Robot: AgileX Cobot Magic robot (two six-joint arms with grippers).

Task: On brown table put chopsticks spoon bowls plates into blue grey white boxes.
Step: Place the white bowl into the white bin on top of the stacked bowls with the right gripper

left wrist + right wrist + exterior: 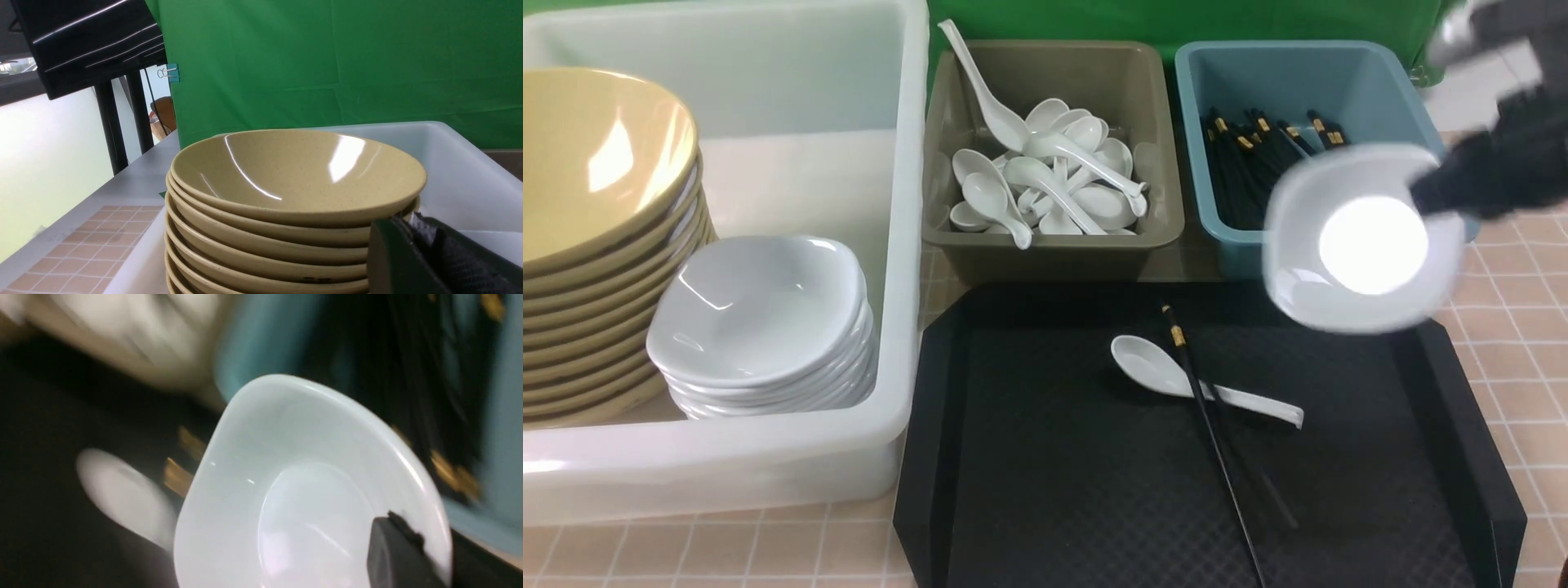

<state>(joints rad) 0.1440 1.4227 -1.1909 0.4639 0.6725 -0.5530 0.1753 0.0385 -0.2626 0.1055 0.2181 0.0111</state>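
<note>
Plate [1364, 245], small and white, hung clamped by its rim in the right hand [1425, 194]. Just behind that hand stood the blue bin [1290, 77]; farther left, chopsticks [1217, 441] crossed a spoon [1168, 371] on the black tray [1045, 490]. Beside stacked bowls [294, 175], the left hand [412, 253] showed too little to judge its grip.

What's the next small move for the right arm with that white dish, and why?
Probably swing it left, kept high, toward the large translucent white tub. The right gripper holds the small glossy white squarish dish by its rim, lifted near the blue-teal plastic bin, which holds only black chopsticks; the matching stack of white dishes sits in the tub.
</note>
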